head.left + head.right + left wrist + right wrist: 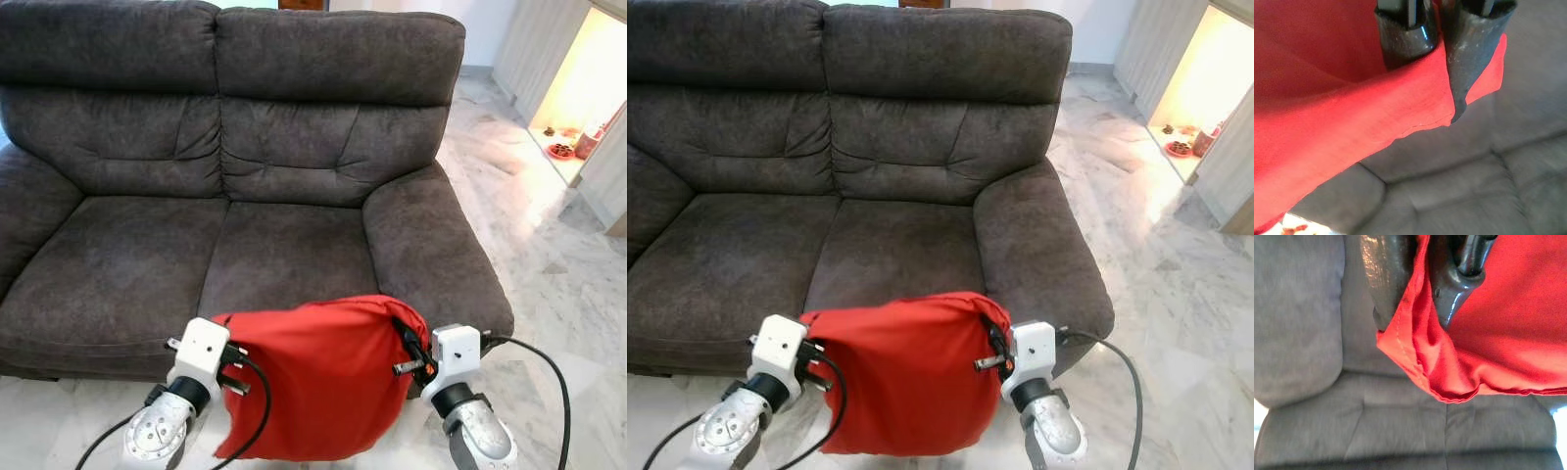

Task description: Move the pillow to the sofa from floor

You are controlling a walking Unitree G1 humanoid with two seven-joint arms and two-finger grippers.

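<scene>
Closest to the camera, the red pillow (318, 377) hangs in the air between the two silver arms, clear of the floor and in front of the sofa's front edge. Its top edge is stretched almost level from one hand to the other, and the rest of the fabric droops below, the lower left corner sagging lowest.

The left hand (1442, 58) pinches the pillow's upper left corner: in the left wrist view its two black fingers (1405, 36) are pressed together with the red hem caught between them, the corner of the cloth poking out just past the fingertips. The right hand (1410, 316) pinches the upper right corner in the same manner, its fingers closed on a bunched fold of red fabric with a stitched seam showing beside them. A black cable (544, 367) loops away from the right wrist over the floor.

Beneath and to the right lies a pale marble floor (558, 264) with grey veining.

Behind the pillow stands the dark grey two-seat sofa (225, 147), with two seat cushions, tufted back cushions and padded armrests; the pillow hangs before the right-hand seat cushion.

Farthest off, at the upper right, a brightly lit low alcove (578, 108) holds a few small objects too small to identify.
</scene>
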